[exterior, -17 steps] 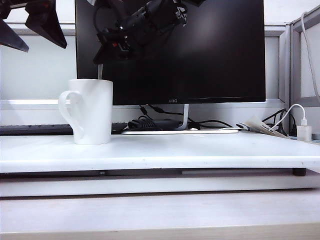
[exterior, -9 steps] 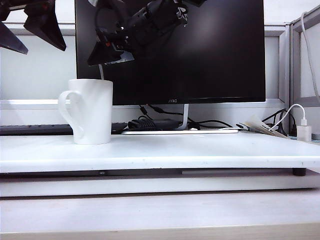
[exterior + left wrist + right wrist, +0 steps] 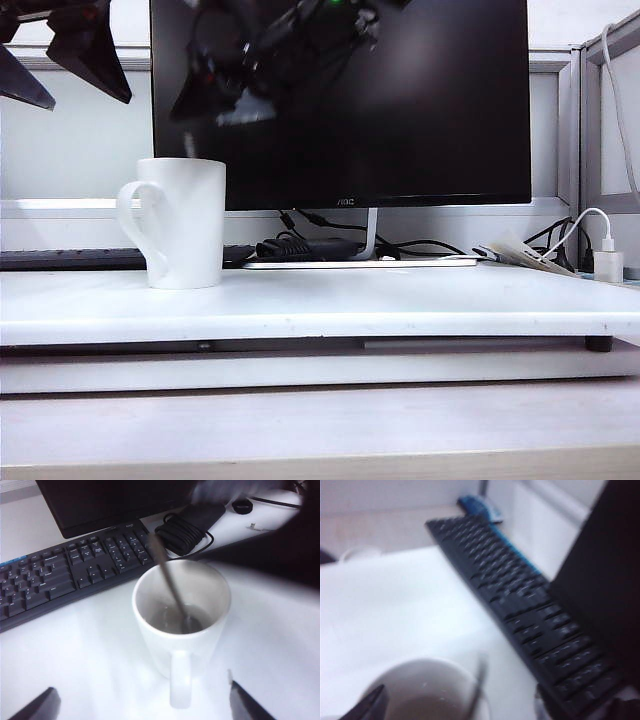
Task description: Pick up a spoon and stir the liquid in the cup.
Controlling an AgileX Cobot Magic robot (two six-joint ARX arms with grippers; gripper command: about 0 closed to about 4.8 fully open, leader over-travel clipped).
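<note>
- Black left hand [image 3: 60, 55], upper left of the exterior view, gapes wide, empty, beside the tall white ceramic cup [image 3: 182, 222] on the worktop [image 3: 400, 300].
- Thin silvery metal spoon [image 3: 172, 587] leans steeply inside the cup.
- Blurred right hand [image 3: 215, 100], directly above, jaws spread, grips nothing; nearer.

White desk [image 3: 400, 305]; dark monitor [image 3: 420, 110] behind; black keyboard [image 3: 55, 580]; pale partition wall [image 3: 70, 150].

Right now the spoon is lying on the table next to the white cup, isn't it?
No. The spoon is standing inside the white cup, leaning on its rim, not lying on the table. The left wrist view shows it.
</note>
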